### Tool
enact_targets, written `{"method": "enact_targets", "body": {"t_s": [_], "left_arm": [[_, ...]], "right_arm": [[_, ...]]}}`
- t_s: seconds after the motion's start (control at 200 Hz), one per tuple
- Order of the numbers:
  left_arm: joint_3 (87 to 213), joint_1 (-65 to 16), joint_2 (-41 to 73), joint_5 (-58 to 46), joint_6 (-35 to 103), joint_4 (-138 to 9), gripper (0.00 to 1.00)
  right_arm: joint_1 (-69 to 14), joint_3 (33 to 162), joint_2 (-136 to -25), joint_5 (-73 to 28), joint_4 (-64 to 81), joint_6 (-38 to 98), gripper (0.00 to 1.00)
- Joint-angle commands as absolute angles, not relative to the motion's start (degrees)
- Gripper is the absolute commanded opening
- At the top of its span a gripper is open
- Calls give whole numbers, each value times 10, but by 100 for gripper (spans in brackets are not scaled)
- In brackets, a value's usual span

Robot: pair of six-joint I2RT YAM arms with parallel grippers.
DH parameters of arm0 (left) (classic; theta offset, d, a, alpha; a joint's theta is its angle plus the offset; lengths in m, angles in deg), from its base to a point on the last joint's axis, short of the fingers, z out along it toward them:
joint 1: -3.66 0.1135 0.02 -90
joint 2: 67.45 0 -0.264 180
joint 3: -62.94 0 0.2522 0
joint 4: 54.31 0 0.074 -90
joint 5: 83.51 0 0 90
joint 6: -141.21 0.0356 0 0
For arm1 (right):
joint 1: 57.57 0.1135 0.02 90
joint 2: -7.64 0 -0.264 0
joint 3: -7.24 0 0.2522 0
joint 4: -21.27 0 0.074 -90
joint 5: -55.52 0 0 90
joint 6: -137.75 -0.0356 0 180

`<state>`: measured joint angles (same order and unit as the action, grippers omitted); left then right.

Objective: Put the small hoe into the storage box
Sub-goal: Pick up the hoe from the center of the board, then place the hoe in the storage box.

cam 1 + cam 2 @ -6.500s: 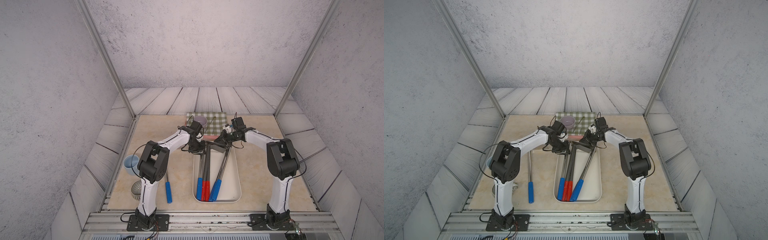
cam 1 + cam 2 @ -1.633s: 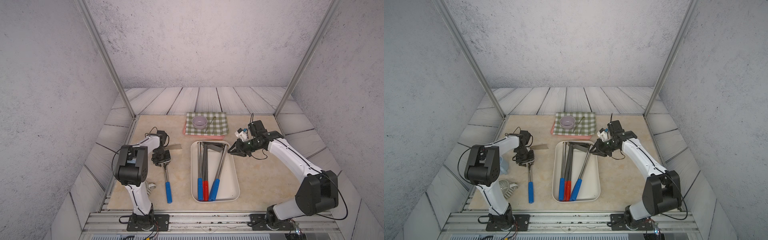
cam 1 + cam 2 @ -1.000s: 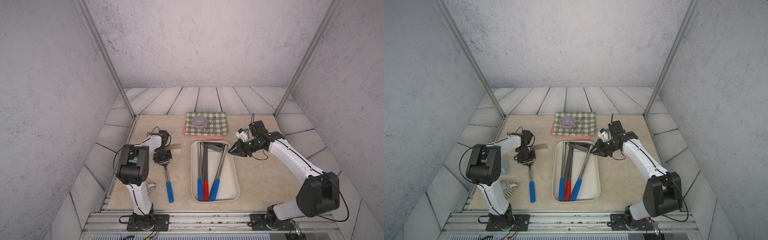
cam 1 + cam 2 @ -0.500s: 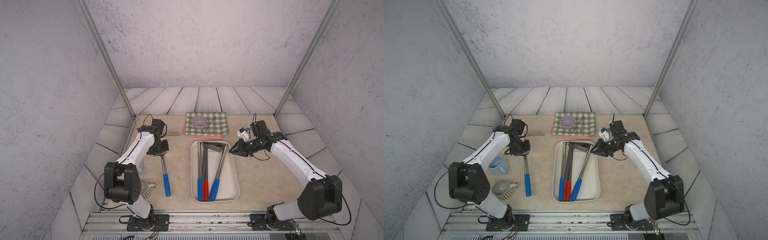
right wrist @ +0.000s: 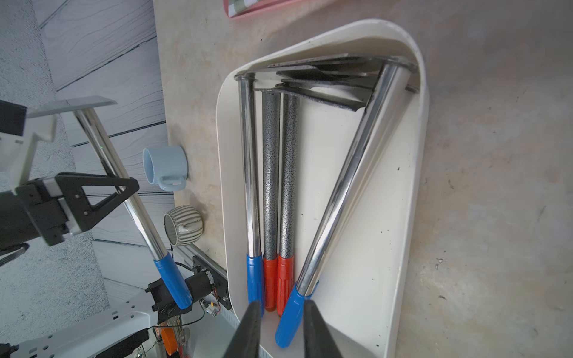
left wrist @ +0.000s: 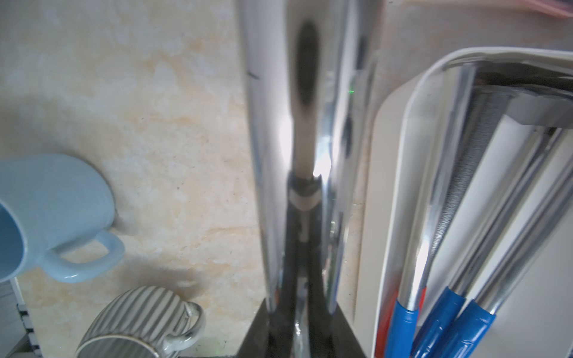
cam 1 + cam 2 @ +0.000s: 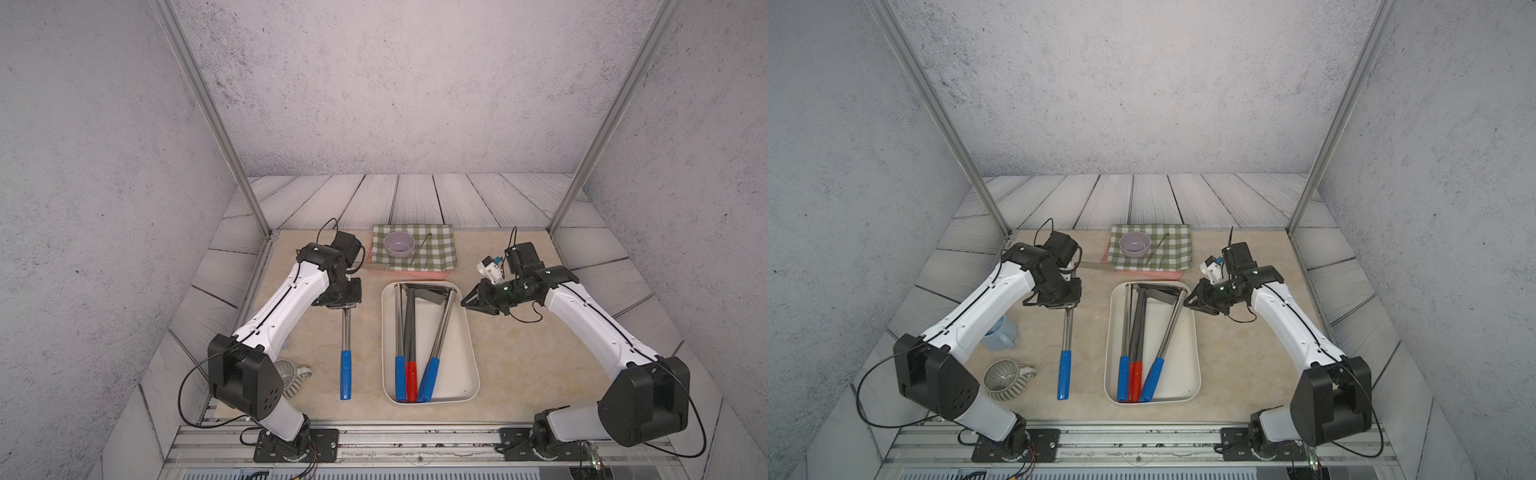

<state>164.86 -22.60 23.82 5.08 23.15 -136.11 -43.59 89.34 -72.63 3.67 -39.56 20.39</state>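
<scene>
Nothing legible anywhere: no lettering, label, brand, number or sign to be read in any of the views.

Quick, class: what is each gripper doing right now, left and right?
Left gripper: closed on the chrome shaft of the small hoe.
Right gripper: jaws slightly apart, holding nothing.

small hoe, chrome shaft, blue grip, lifted just left of shallow cream storage box, roughly parallel
</scene>
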Motion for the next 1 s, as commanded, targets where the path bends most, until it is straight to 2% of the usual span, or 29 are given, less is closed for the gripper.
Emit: {"method": "enact_targets", "body": {"t_s": [0.0, 0.215, 0.49, 0.996], "left_arm": [[1688, -259, 271, 68, 199, -1377, 0], [1772, -320, 354, 88, 174, -1392, 0], [1867, -353, 450, 96, 157, -1427, 0], [1880, -361, 522, 96, 133, -1423, 0]], "right_arm": [[-443, 890, -708, 26, -412, 213, 26], [-457, 894, -701, 29, -428, 226, 26], [-478, 887, -696, 37, -440, 242, 26], [-490, 873, -690, 45, -439, 247, 26]]}}
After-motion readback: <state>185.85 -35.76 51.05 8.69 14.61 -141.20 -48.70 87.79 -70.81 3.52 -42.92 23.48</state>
